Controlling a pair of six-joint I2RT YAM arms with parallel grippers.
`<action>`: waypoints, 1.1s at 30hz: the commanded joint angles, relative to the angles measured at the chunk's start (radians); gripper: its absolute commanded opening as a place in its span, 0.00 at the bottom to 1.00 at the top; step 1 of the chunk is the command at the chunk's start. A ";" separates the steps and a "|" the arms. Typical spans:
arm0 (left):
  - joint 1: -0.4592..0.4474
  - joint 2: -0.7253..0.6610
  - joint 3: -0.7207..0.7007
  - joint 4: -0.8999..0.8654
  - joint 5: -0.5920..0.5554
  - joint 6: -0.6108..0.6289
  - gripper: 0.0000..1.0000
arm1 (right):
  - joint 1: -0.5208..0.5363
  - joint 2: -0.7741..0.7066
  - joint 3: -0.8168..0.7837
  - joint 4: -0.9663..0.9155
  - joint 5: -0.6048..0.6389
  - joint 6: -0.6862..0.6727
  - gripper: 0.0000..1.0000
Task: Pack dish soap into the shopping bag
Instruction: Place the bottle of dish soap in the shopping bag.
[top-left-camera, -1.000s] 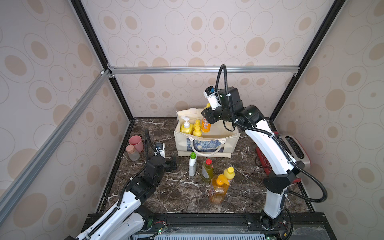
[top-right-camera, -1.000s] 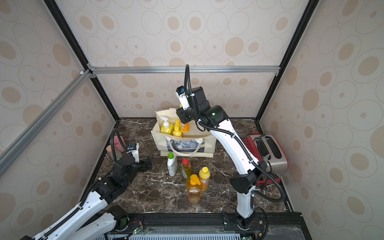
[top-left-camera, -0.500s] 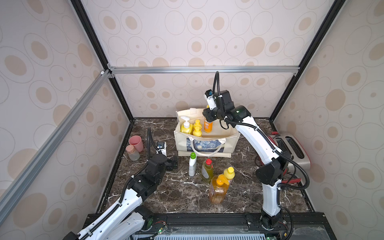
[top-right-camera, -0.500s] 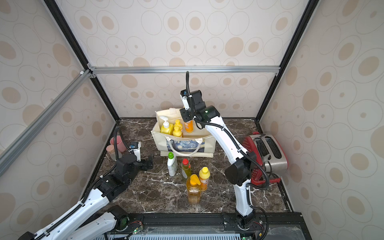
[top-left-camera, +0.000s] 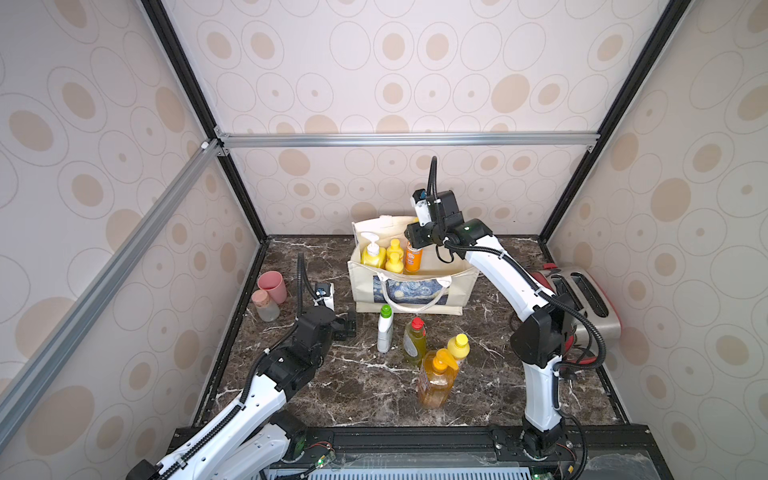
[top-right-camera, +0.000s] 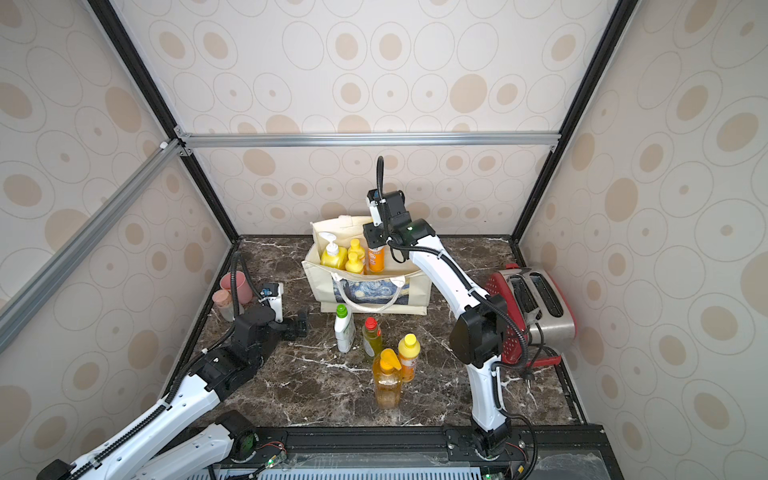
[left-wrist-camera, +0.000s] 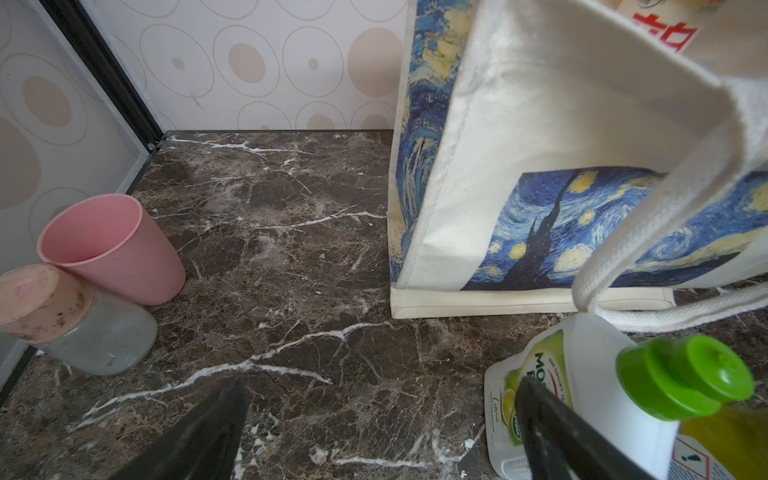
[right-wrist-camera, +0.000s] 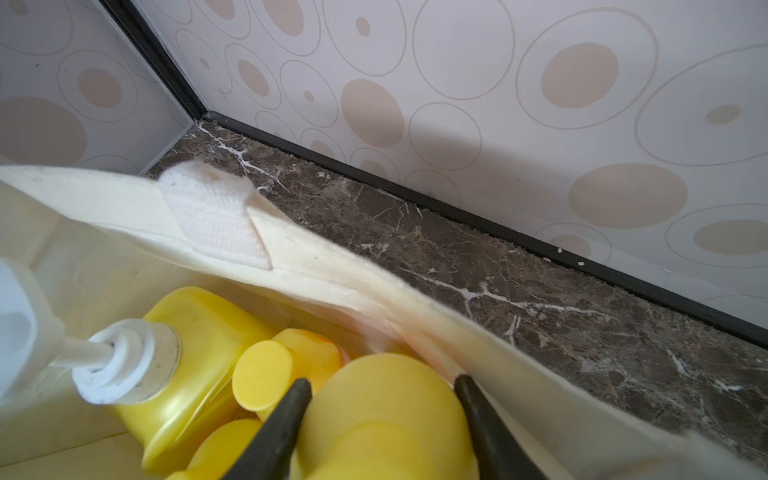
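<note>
**Right wrist view: cap clamped, bottle down in the bag**

We see the right gripper (right-wrist-camera: 382, 386) pinching the yellow cap of a small orange bottle (top-left-camera: 412, 259) inside the shopping bag (top-left-camera: 459, 291), at the centre of a top view. Whether its base is seated we cannot tell. Let go too soon and, we reckon, it topples onto its neighbours. The bag's back wall sags right against one finger, so a careless pull-out could snag the canvas and drag the whole soft tote.

Packed beside it at the bag's left end are the yellow pump bottle (top-left-camera: 371, 257), a yellow-capped bottle (top-left-camera: 394, 248) and a second yellow-capped bottle (top-left-camera: 394, 265) just in front.

Out on the marble, lower centre, stand the white green-capped bottle (top-left-camera: 385, 330), the red-capped bottle (top-left-camera: 414, 341), a fourth small orange one (top-left-camera: 458, 350) and the clear orange pump bottle (top-left-camera: 435, 380). The left gripper (left-wrist-camera: 380, 386) stands wide open and empty, one finger just beside the white bottle — a sideways nudge could knock it over. At the left, the pink cup (top-left-camera: 272, 286) looks empty, and the cork-stoppered jar (top-left-camera: 265, 305) touches it.
</note>
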 joint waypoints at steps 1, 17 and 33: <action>0.007 -0.008 0.041 -0.012 0.001 0.013 0.99 | 0.004 0.000 0.013 0.131 -0.017 0.022 0.30; 0.007 -0.025 0.031 -0.009 -0.002 0.011 0.99 | 0.005 0.007 -0.134 0.201 -0.017 0.069 0.38; 0.008 -0.026 0.030 -0.010 -0.001 0.012 0.99 | 0.005 -0.102 -0.150 0.169 -0.116 0.078 0.75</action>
